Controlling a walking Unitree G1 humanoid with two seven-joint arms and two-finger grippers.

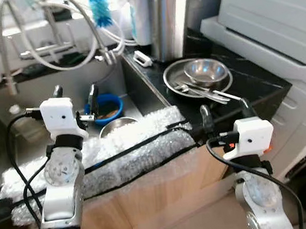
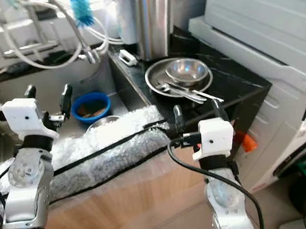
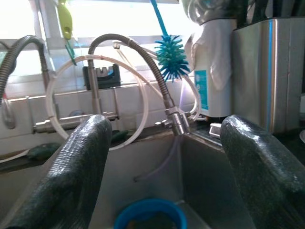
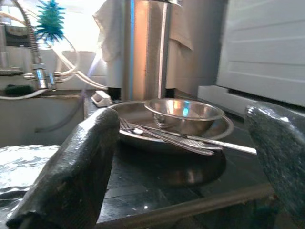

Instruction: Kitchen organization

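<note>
- Your sink's front edge is covered by bubble wrap (image 1: 118,150).
- Just behind it in the sink (image 1: 13,125), a steel bowl's rim (image 1: 113,126) shows, then a blue bowl (image 1: 104,107) with brownish contents.
- On the black counter (image 1: 258,82), a steel plate (image 1: 174,80) holds a steel bowl (image 1: 205,70) and cutlery (image 1: 202,92).
- Your left gripper (image 1: 75,92) is spread wide over the sink, empty.
- Your right gripper (image 1: 224,113) is spread wide too, empty, facing the plate.

No legible text, label or number on any object in view.
</note>
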